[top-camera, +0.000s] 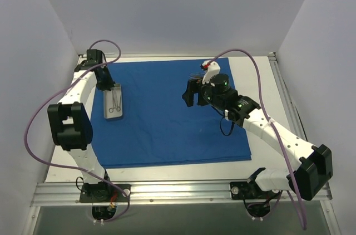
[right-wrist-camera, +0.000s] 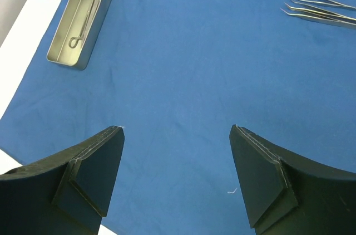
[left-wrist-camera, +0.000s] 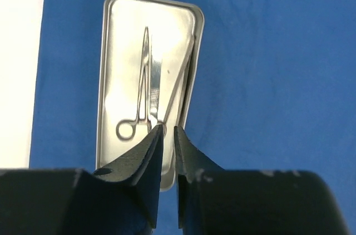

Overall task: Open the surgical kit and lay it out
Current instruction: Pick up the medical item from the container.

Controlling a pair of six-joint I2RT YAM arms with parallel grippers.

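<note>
The surgical kit's royal-blue cloth (top-camera: 161, 123) lies spread flat on the table. At its left side stands a small metal tray (top-camera: 114, 117) holding ring-handled forceps (left-wrist-camera: 146, 79), with another thin tool leaning on its right wall. My left gripper (left-wrist-camera: 168, 129) hovers over the tray's far end. Its jaws stand a narrow gap apart with nothing between them. Several thin metal instruments (right-wrist-camera: 322, 11) lie on the cloth at the back right. My right gripper (right-wrist-camera: 177, 129) hangs wide open over bare cloth (right-wrist-camera: 183, 68), beside those instruments (top-camera: 196, 76).
White table (top-camera: 261, 79) shows to the right of the cloth and along its near edge. An aluminium rail (top-camera: 178, 190) carries both arm bases. White walls enclose the left, back and right. Purple cables loop over each arm.
</note>
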